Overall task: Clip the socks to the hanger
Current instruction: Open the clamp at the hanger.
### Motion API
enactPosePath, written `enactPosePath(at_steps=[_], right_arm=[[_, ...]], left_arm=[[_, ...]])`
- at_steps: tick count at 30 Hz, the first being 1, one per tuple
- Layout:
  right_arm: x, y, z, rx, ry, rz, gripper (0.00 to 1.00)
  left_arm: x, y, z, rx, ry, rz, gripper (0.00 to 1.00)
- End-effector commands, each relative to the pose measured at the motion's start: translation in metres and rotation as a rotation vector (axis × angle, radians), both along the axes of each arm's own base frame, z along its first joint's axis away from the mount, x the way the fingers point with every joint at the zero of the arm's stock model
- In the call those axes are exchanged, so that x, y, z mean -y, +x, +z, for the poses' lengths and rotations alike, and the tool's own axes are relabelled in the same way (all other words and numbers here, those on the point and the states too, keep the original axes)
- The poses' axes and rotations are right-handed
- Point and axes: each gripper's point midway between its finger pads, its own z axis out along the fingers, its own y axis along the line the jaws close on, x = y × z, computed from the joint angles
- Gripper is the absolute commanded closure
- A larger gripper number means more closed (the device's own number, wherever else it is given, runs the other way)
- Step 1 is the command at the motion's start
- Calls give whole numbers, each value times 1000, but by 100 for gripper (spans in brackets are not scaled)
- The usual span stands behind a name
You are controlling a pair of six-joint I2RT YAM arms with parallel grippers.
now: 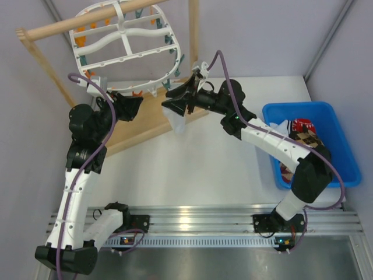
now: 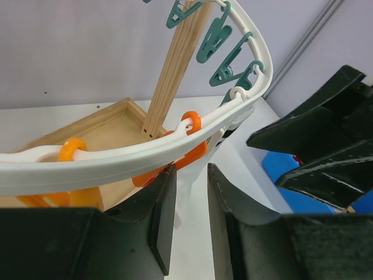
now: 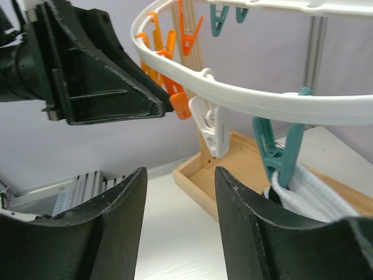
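The white oval hanger [image 1: 125, 41] hangs from a wooden pole, with orange and teal clips along its rim. A white sock [image 3: 315, 195] with a dark band hangs from a teal clip [image 3: 280, 157] just right of my right gripper [image 3: 180, 175]. That gripper is open, with nothing between its fingers. From above, the sock [image 1: 178, 123] dangles below the right gripper [image 1: 178, 102]. My left gripper [image 2: 191, 169] sits under the hanger rim [image 2: 116, 157], narrowly open and empty. Its left fingertip is against an orange clip [image 2: 192, 125]. More socks [image 1: 303, 131] lie in the blue bin.
The blue bin [image 1: 338, 151] stands on the right of the table. A wooden rack with a tray base [image 1: 145, 125] and slanted posts holds the pole [image 1: 87, 20]. A white clip [image 3: 213, 125] hangs between the two grippers, which are close together under the rim.
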Motion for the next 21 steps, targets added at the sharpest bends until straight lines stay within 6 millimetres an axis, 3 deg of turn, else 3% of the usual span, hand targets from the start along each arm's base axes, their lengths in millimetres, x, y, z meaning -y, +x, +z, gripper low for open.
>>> enactPosePath(at_steps=[1,5,21], right_arm=[[-12,5,23,108,61,10,50],[-20,14,16,116,62,5,44],[-38,19,19,116,129,35,43]], left_arm=[[1,-3,20,64,3,-12,67],[1,-2,19,60,6,-11,67],[1,-1,17,46,15,-13,67]])
